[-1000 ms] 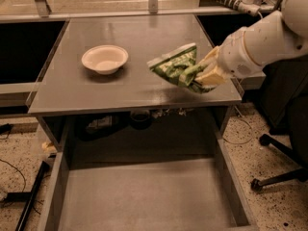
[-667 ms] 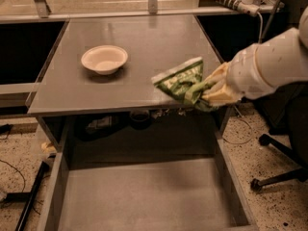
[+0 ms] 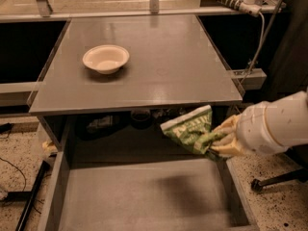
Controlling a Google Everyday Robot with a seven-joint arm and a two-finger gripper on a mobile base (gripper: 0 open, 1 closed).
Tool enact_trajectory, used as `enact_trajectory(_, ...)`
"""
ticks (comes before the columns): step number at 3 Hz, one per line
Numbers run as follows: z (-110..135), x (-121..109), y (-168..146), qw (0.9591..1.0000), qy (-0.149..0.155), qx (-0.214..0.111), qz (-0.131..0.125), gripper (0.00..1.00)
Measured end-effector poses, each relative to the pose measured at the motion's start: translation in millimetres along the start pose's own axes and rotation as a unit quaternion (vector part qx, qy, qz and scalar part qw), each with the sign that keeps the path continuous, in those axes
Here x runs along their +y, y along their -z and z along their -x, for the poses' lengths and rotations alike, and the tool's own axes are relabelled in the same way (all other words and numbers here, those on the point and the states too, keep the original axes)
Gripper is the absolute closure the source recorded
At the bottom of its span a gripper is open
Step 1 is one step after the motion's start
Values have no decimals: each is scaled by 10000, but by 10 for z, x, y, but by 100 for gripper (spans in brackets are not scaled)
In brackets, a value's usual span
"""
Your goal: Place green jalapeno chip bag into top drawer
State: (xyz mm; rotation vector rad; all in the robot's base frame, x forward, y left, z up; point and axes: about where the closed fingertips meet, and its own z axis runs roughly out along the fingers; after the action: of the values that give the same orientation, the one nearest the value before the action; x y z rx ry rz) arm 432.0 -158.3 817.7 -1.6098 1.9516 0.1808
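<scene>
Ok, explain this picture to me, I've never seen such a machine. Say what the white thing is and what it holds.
The white tube on the right is a robot's arm. Its end effector, a two-finger clamp, is shut on a green chip bag. The bag hangs in the air below the table's front edge, above the open drawer, not in it yet. There is just one picture, from a single camera looking down at the grey table from the front. A cream bowl sits on the table, towards the left.
</scene>
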Motion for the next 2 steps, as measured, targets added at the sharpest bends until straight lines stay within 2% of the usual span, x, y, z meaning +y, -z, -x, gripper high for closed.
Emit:
enact_trajectory(1, -395, 316, -404, 9986, -328, 197, 353, 100)
enact_trajectory(2, -561, 711, -646, 9966, -441, 330, 612, 100)
